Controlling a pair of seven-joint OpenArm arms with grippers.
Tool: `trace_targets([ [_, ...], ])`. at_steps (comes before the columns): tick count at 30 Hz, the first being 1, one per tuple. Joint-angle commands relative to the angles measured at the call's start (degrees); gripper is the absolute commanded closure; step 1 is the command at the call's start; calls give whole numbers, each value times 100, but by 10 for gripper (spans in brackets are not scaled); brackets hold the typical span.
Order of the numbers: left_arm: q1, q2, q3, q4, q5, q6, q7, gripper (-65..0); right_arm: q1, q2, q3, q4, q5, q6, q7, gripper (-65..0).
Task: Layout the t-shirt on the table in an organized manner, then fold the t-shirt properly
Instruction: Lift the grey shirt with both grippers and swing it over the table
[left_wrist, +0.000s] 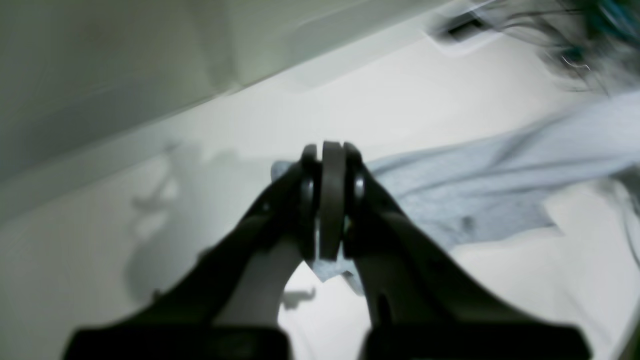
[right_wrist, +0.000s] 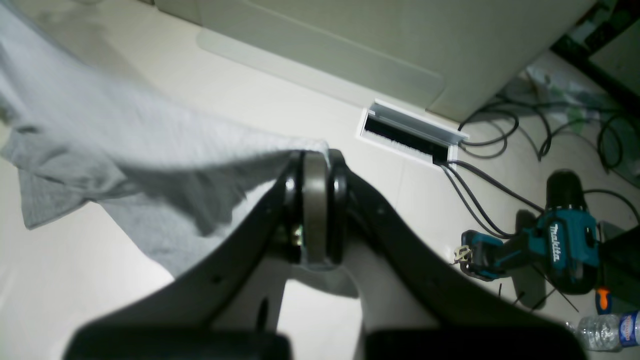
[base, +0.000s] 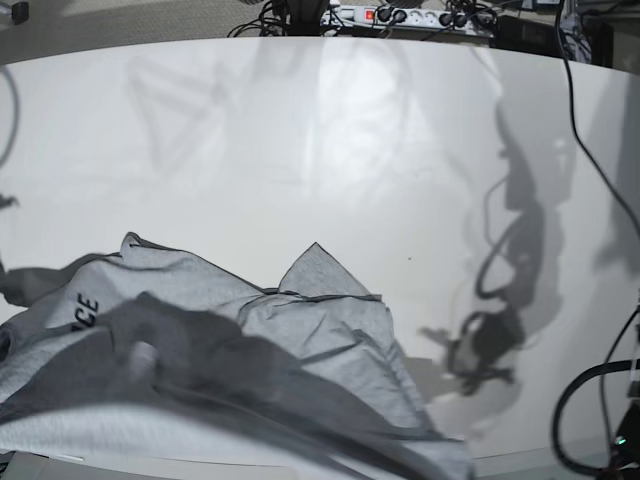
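A: What do the grippers hold?
B: The left gripper (left_wrist: 332, 200) and right gripper (right_wrist: 315, 210) are each clenched on an edge of the t-shirt (base: 300, 340), which hangs stretched between them over the table (base: 330, 150).
A: Anything unclear?
B: The base view cuts off the shirt's near edge; its lettering shows only "CE".

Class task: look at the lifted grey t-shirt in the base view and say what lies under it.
Under the t-shirt only the white table and the shirt's shadow show; whatever its lower part covers is hidden.
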Motion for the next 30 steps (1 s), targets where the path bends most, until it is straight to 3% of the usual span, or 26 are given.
trace_targets([
  [1, -290, -83, -37, 76, -160, 70, -190, 0, 181, 114, 55, 59, 87, -17, 188, 0],
  [10, -290, -66, -37, 76, -490, 50, -66, 0, 179, -98, 55, 59, 251, 7, 37, 0],
  [14, -290, 153, -37, 76, -776, -297, 120, 0, 151, -258, 55, 59, 243, 4, -63, 0],
  [21, -290, 629, -37, 68, -726, -328, 348, 0, 131, -466, 55, 59, 254, 114, -81, 0],
  [30, -290, 680, -37, 63, -726, -330, 472, 0, 114, -487, 55, 59, 356, 127, -90, 0],
])
